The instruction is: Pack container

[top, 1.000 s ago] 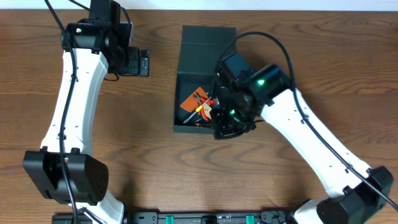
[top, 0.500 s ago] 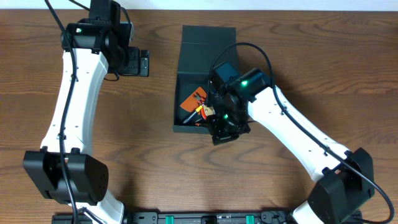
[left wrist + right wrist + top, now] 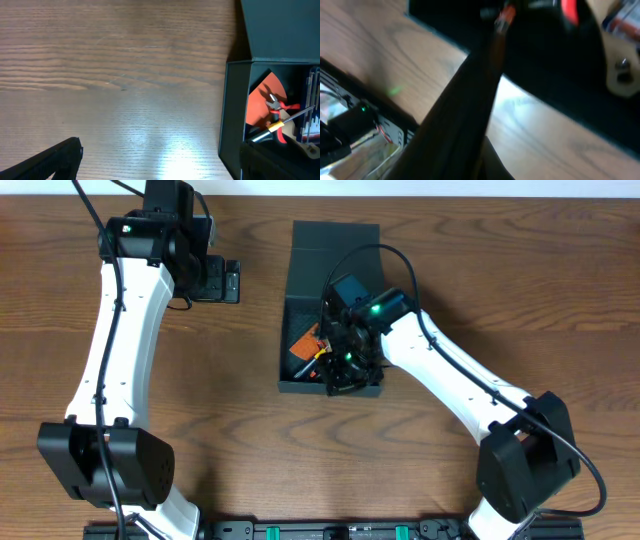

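Container (image 3: 300, 320) sits open on the table (image 3: 500, 270), toward the far middle in the overhead view. Its lid (image 3: 335, 235) is folded back flat on the far side. Inside, on the left, lie an orange sheet (image 3: 303, 340) and small tools. The right arm reaches over the container's near right part, and the right gripper (image 3: 345, 372) hangs over the near wall, clenched. Whether it touches anything cannot be told from above. The left gripper (image 3: 222, 281) is near the table's far left, well apart from the container, its jaws spread.

Seen from the left wrist, the container (image 3: 232, 115) fills the right edge, with the lid (image 3: 280, 27) above it. The orange sheet (image 3: 260, 107) lies on the floor of the box. Red-handled pliers (image 3: 280, 105) rest on the sheet, and a tool with a yellow collar (image 3: 274, 128) lies slanted just below them. The left gripper (image 3: 160, 152) is released, with only bare table (image 3: 125, 75) between its fingers (image 3: 50, 160).

From the right wrist the picture is blurred. The right gripper (image 3: 487, 60) shows as one dark wedge, fingers pressed together, its tip at the container's wall (image 3: 555, 85). Red and orange bits show beyond the tip. A beige piece (image 3: 617, 60) with a screw lies at the right. The table (image 3: 370, 45) runs beneath.
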Robot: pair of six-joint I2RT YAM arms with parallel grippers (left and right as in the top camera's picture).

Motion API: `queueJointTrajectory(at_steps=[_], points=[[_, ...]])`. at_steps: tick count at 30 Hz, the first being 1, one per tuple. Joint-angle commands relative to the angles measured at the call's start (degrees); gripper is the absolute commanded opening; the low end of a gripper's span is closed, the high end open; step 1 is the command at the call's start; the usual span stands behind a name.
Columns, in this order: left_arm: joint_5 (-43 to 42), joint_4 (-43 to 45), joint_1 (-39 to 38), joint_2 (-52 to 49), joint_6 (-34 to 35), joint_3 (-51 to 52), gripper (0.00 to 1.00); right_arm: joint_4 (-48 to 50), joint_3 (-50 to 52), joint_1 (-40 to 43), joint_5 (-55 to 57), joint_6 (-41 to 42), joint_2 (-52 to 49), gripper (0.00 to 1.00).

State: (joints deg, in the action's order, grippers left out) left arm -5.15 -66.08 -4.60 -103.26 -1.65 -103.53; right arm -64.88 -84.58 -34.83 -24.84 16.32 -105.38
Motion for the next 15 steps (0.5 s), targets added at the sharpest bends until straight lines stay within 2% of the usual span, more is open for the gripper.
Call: queueJointTrajectory(at_steps=[1, 9, 15], points=[[0.55, -0.33, 0.2, 0.2, 0.26, -0.7, 0.99, 1.05, 0.0, 3.06, 1.01, 1.29, -0.02, 0.01], [0.55, -0.31, 0.2, 0.2, 0.26, -0.7, 0.99, 6.16, 0.0, 7.19, 3.02, 1.22, -0.07, 0.01], [0.5, -0.79, 0.2, 0.2, 0.26, -0.68, 0.99, 4.85, -0.26, 6.16, 1.55, 0.74, -0.02, 0.01]])
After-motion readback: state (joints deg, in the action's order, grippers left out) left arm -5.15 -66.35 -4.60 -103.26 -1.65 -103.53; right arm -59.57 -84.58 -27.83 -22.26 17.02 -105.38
